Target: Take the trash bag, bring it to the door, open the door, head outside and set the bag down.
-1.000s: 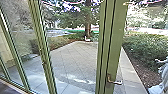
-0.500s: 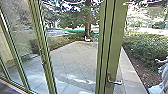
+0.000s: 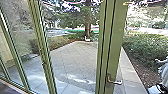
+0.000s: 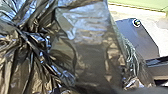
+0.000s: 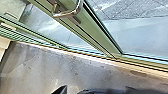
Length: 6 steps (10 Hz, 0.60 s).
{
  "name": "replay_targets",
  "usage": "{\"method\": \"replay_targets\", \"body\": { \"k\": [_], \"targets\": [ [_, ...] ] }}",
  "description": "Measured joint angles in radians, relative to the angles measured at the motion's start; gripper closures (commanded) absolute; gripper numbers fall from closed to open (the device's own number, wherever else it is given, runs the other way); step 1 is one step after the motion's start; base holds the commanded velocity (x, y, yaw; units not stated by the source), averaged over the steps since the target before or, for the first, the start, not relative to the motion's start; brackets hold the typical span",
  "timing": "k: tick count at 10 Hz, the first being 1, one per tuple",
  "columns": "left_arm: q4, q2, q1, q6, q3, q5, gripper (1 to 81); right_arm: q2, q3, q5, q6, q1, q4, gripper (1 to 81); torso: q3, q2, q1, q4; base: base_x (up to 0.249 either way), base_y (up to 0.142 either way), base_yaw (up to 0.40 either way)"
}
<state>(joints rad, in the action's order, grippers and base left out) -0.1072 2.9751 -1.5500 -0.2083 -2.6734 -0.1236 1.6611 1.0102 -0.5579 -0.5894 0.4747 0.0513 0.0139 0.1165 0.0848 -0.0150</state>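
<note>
The step in hand looks to be the opening of the door: the black trash bag (image 4: pixel 92 55) is close by the left wrist, with its film bunched into tight folds, and is presumably being carried there. Whether the left gripper is clamped on it, I cannot tell. The right gripper (image 5: pixel 72 90) is apart from the metal lever handle (image 3: pixel 115 81), and I cannot tell whether it is open or closed.

The handle juts from the green door stile (image 3: pixel 110 45), whose foot meets the sill (image 5: pixel 90 57) along the edge of the indoor floor (image 5: pixel 45 70). The door seems shut, though a narrow gap is hard to rule out. Beyond the glass lies the paving (image 3: pixel 72 55), with what looks like a statue (image 3: pixel 163 71) beside the planted bed.

The next move calls for the right gripper to reach the lever, turn it and swing the door, the bag kept clear of the stile so the film does not snag.
</note>
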Motion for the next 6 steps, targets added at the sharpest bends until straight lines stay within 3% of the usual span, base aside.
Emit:
{"method": "replay_targets", "body": {
  "k": [2, 6],
  "targets": [
    [0.000, 0.000, 0.000, 0.000, 0.000, 0.005, 81.1, 0.068, 0.059, -0.031, -0.052, -0.054, 0.000, 1.0, 0.000, 0.000, 0.000, 0.000, 0.000, 0.000, 0.000],
    [0.000, 0.000, 0.000, 0.000, 0.000, 0.015, 81.1, 0.166, 0.126, -0.044, -0.190, -0.070, 0.000, 1.0, 0.000, 0.000, 0.000, 0.000, 0.000, 0.000, 0.000]
  ]
}}
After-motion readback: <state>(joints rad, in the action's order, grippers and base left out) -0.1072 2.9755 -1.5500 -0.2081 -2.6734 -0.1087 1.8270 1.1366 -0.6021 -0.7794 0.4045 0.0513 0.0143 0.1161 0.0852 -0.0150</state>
